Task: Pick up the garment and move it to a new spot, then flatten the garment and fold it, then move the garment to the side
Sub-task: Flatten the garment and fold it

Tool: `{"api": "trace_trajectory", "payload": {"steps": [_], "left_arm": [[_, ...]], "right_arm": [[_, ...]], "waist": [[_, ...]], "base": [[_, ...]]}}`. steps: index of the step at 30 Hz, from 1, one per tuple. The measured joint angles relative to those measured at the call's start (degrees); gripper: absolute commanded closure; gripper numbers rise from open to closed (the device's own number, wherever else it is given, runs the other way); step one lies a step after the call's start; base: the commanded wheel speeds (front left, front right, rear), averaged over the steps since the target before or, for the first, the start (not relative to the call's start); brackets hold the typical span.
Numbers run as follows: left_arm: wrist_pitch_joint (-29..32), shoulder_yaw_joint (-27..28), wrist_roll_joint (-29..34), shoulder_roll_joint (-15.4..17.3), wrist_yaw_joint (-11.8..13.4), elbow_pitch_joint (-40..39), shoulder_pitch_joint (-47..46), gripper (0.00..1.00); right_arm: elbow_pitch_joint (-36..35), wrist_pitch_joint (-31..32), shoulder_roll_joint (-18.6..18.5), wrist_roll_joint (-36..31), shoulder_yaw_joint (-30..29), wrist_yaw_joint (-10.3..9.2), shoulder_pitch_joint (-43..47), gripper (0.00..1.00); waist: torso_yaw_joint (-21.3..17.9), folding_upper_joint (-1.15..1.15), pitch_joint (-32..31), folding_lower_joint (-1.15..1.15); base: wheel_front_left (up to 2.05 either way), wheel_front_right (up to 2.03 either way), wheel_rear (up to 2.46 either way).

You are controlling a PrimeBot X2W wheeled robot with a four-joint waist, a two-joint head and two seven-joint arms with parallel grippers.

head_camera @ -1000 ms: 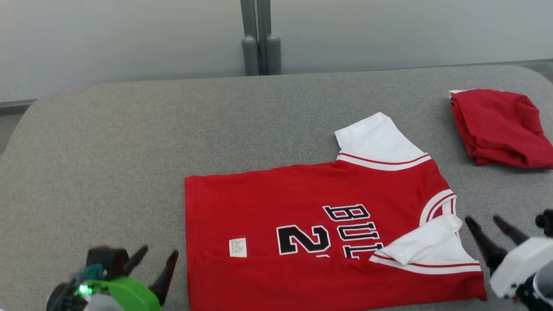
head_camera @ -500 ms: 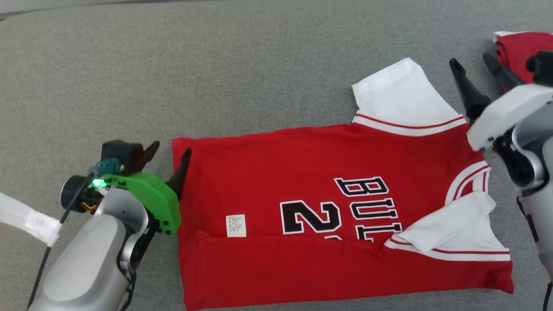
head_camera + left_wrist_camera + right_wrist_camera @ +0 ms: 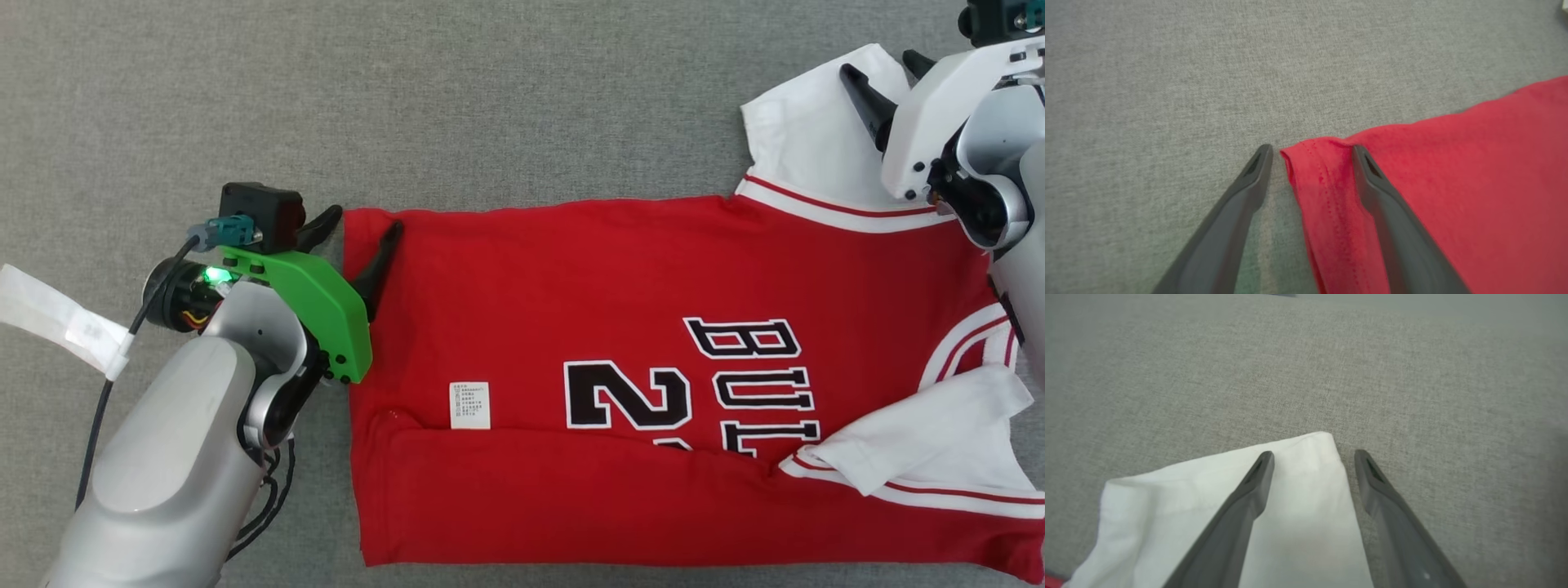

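Note:
A red jersey (image 3: pixel 571 286) with white sleeves and black lettering lies flat on the grey surface, its near edge folded up and its near sleeve (image 3: pixel 939 433) turned over the chest. My left gripper (image 3: pixel 366 220) is open, straddling the far hem corner. In the left wrist view, that red corner (image 3: pixel 1310 171) lies between the fingers of the left gripper (image 3: pixel 1311 149). My right gripper (image 3: pixel 878 64) is open over the far white sleeve (image 3: pixel 804 147). In the right wrist view, the sleeve's corner (image 3: pixel 1310 473) sits between the fingers of the right gripper (image 3: pixel 1313 454).
Grey fabric surface (image 3: pixel 490 98) spreads beyond the jersey to the far side and left. A white tag (image 3: pixel 49 314) hangs on the left arm's cable at the left edge.
The head camera has tilted down, so the folded red pile has left view. Both open grippers have reached forward: the left to the hem corner, the right onto the far sleeve.

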Motion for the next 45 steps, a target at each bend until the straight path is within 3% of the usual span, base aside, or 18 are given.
{"api": "trace_trajectory", "payload": {"steps": [4, 5, 6, 7, 8, 9, 10, 11, 12, 23, 29, 37, 45], "left_arm": [[1.43, -0.22, -0.6, -0.04, 0.11, -1.08, -0.27, 0.0], [1.45, -0.27, -0.81, -0.04, 0.12, -1.33, -0.27, 0.0], [1.51, -0.26, -1.0, -0.02, 0.12, -1.41, -0.27, 0.0], [1.54, -0.27, -1.07, -0.02, 0.14, -1.48, -0.26, 0.0], [1.61, -0.31, -1.1, -0.01, 0.15, -1.44, -0.25, 0.0], [1.72, -0.31, -1.24, 0.04, 0.16, -1.35, -0.23, 0.18], [1.75, -0.25, -1.38, 0.08, 0.19, -1.36, -0.19, 0.52], [1.72, -0.22, -1.46, 0.12, 0.24, -1.32, -0.15, 0.67], [1.63, -0.19, -1.54, 0.19, 0.25, -1.23, -0.08, 1.0], [-0.64, 1.01, -2.18, 1.59, 1.11, 0.56, 2.31, 1.0], [-1.64, 1.54, -2.75, 2.46, 1.05, 1.44, 3.57, 1.0], [1.08, 0.86, -5.41, 4.47, -1.9, 1.78, 5.94, 1.0], [9.72, -0.07, -10.22, 7.39, -3.67, 0.09, 9.18, 1.0]], "right_arm": [[3.31, 1.01, -0.03, 1.59, 2.0, 0.0, -2.59, 0.0], [3.93, 0.76, -0.02, 1.78, 2.55, -0.01, -3.1, 0.06], [4.28, 0.51, 0.04, 2.02, 2.98, -0.01, -3.39, 0.18], [4.7, 0.04, 0.14, 2.57, 3.55, -0.01, -3.53, 0.5], [5.1, -0.41, 0.25, 2.99, 4.15, -0.01, -3.61, 0.61], [5.41, -0.9, 0.37, 3.35, 4.83, -0.01, -3.75, 1.0], [5.67, -1.23, 0.44, 3.64, 5.26, -0.01, -3.82, 1.0], [5.92, -1.69, 0.54, 4.09, 5.87, 0.0, -3.85, 1.0], [6.05, -2.46, 0.57, 4.28, 6.58, 0.01, -3.86, 1.0], [11.58, -15.93, 0.59, 4.6, 7.03, 0.03, -4.82, 1.0], [13.19, -21.18, 2.55, 5.6, 8.35, 0.03, -4.0, 1.0], [9.48, -22.62, 1.72, 10.2, 13.26, 0.02, 2.21, 1.0], [4.56, -22.28, -1.46, 13.73, 17.52, 0.02, 9.14, 1.0]], "waist": [[0.73, 0.0, 0.99, 0.0], [0.82, 0.0, 1.12, 0.0], [0.83, 0.0, 1.13, 0.0], [0.78, 0.0, 1.07, 0.0], [0.71, 0.0, 0.94, 0.0], [0.59, 0.0, 0.81, 0.0], [0.5, 0.0, 0.69, 0.0], [0.36, 0.0, 0.54, 0.0], [0.23, 0.0, 0.35, 0.0], [-1.56, 0.0, -3.16, -0.01], [-2.73, 0.0, -6.14, -0.01], [-4.26, 0.0, -11.36, -0.01], [-6.19, 0.0, -17.33, -0.01]], "base": [[0.0, 0.0, 0.0], [0.0, 0.0, 0.0], [0.0, 0.0, 0.0], [0.0, 0.0, 0.0], [0.0, 0.0, 0.0], [0.0, 0.0, 0.0], [0.0, 0.0, 0.0], [0.0, 0.0, 0.0], [0.0, 0.0, 0.0], [0.0, 0.0, 0.0], [0.0, 0.0, 0.0], [0.0, 0.0, 0.0], [0.0, 0.0, 0.0]]}}
